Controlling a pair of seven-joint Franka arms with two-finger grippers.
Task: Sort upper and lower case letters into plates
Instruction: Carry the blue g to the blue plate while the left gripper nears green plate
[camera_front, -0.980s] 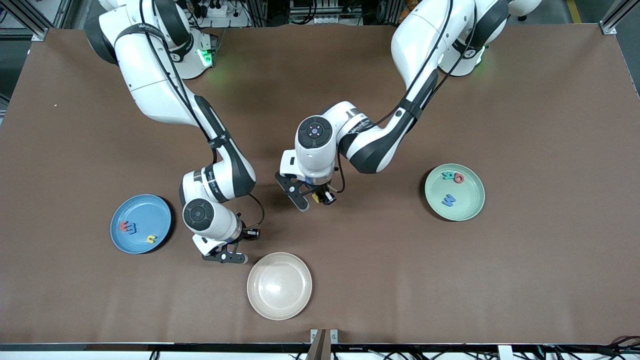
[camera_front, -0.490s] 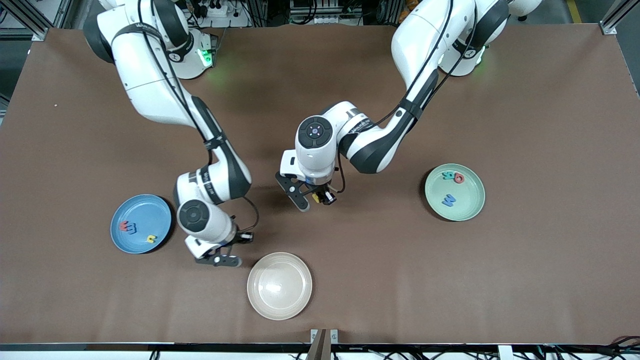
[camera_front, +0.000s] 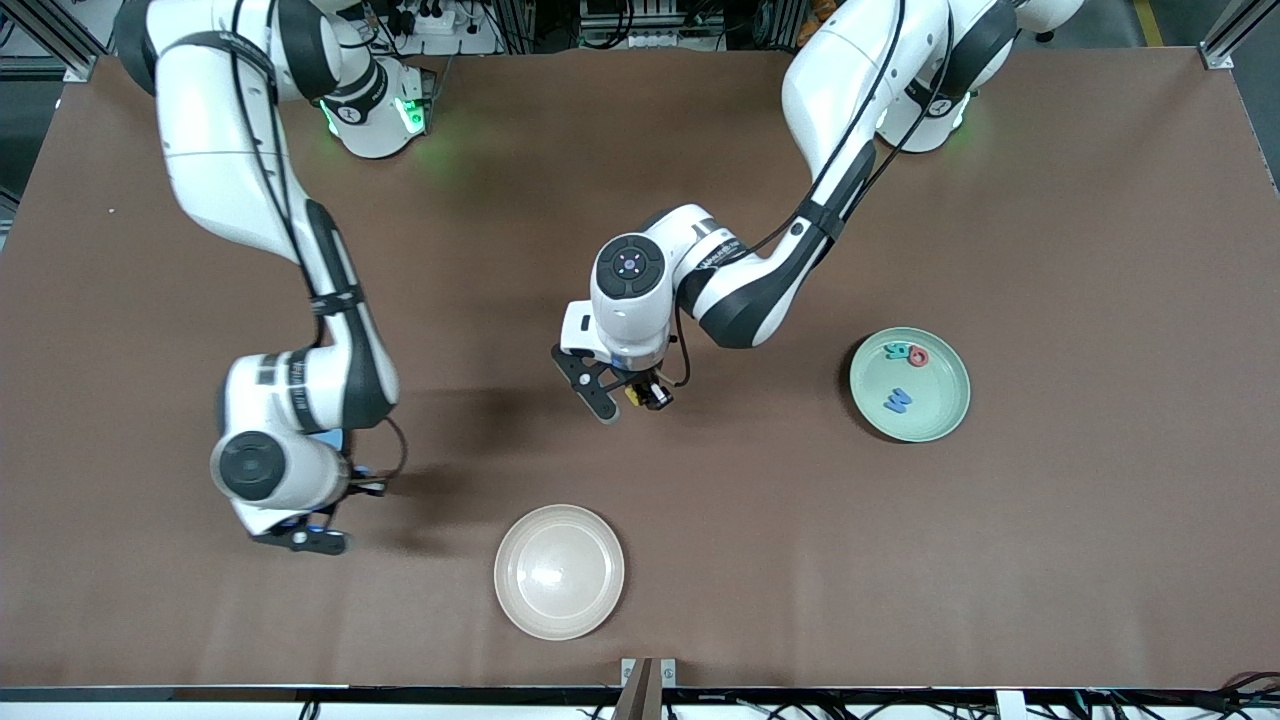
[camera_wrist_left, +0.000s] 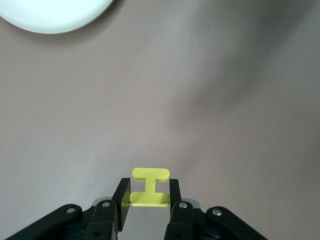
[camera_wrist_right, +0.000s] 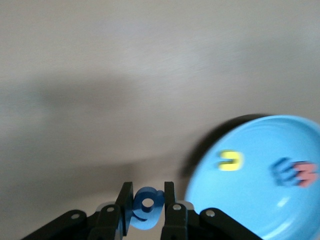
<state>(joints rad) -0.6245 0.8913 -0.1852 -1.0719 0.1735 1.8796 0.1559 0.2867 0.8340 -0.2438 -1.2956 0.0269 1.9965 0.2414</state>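
Note:
My right gripper (camera_front: 300, 535) (camera_wrist_right: 148, 190) is shut on a blue lower-case letter g (camera_wrist_right: 147, 205). It hangs just outside the rim of the blue plate (camera_wrist_right: 250, 200). That plate holds a yellow letter (camera_wrist_right: 230, 161), a blue letter (camera_wrist_right: 286, 171) and a red letter (camera_wrist_right: 306, 173). In the front view the right arm hides the blue plate. My left gripper (camera_front: 630, 398) (camera_wrist_left: 149, 192) hangs over mid-table, shut on a yellow letter I (camera_wrist_left: 150, 175) (camera_front: 632, 396). The mint green plate (camera_front: 940, 400) holds a teal letter (camera_front: 898, 350), a red letter (camera_front: 918, 356) and a blue letter (camera_front: 897, 400).
A cream plate (camera_front: 558, 572) (camera_wrist_left: 50, 15) with nothing in it sits near the table's front edge, between the two grippers and nearer the camera. Brown table surface (camera_front: 760, 520) spreads around all the plates.
The right arm swung from beside the cream plate toward its own end of the table, carrying the blue letter to the blue plate. The left arm stayed still.

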